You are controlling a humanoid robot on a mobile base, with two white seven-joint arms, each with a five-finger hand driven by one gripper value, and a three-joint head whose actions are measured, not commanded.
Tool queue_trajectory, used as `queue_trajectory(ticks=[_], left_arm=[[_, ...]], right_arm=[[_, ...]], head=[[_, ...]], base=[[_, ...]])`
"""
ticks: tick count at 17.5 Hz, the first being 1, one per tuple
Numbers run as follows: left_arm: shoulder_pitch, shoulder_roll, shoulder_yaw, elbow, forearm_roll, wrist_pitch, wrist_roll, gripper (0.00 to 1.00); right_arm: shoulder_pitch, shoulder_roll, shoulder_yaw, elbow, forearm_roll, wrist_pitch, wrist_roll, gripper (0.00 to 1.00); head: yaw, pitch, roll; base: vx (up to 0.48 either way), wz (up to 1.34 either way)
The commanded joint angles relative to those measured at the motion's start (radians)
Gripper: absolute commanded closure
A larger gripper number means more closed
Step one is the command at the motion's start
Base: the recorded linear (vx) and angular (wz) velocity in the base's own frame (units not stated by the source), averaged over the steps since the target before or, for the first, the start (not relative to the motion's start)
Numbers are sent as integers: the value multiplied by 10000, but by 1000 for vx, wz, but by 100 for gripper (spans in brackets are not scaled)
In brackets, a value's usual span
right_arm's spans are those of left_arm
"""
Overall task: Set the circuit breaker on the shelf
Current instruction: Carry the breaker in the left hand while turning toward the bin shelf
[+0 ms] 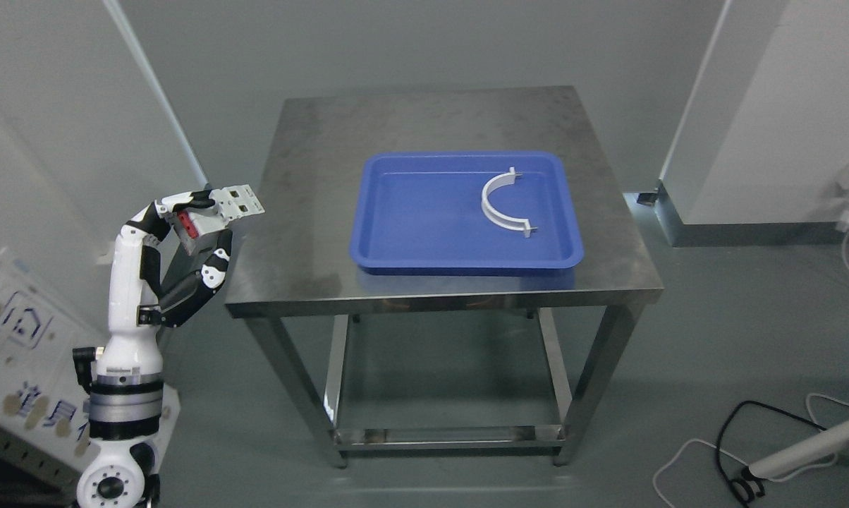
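one left hand (185,240) gripping circuit breaker (216,212), breaker partly hidden by fingers

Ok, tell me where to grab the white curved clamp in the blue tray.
Grip the white curved clamp at mid-arc, coming from above: it lies flat in the blue tray, its band is thin, and the open side faces right, so fingers could straddle the band there. The end tabs look too small.

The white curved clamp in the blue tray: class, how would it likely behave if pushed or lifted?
The white curved clamp looks thin and moulded, so probably light and fairly stiff. Lying flat on the smooth blue tray, it would likely slide or spin rather than roll.
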Motion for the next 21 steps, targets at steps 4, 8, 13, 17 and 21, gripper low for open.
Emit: queue_trajectory(ticks=[4, 8, 13, 17, 21], left_arm=[[751, -445, 582, -108, 517, -906, -20, 86], [782, -445, -168, -460, 517, -1213, -633, 85], [629, -445, -846, -476, 517, -1505, -773, 85], [154, -445, 149, -461, 517, -1230, -819, 85], [-627, -445, 474, -461, 501, -709, -834, 85]], right_arm=[[3, -175, 199, 0, 0, 594, -2, 0], [3, -175, 199, 0, 0, 594, -2, 0], [3, -175, 199, 0, 0, 594, -2, 0], [3, -175, 199, 0, 0, 594, -2, 0], [3, -175, 199, 0, 0, 594, -2, 0]], head=[[0, -1, 0], [0, 0, 0], [0, 0, 0], [0, -1, 0], [0, -1, 0]], base=[[-354, 531], [-395, 466], [-417, 324], [-394, 303], [-333, 573]])
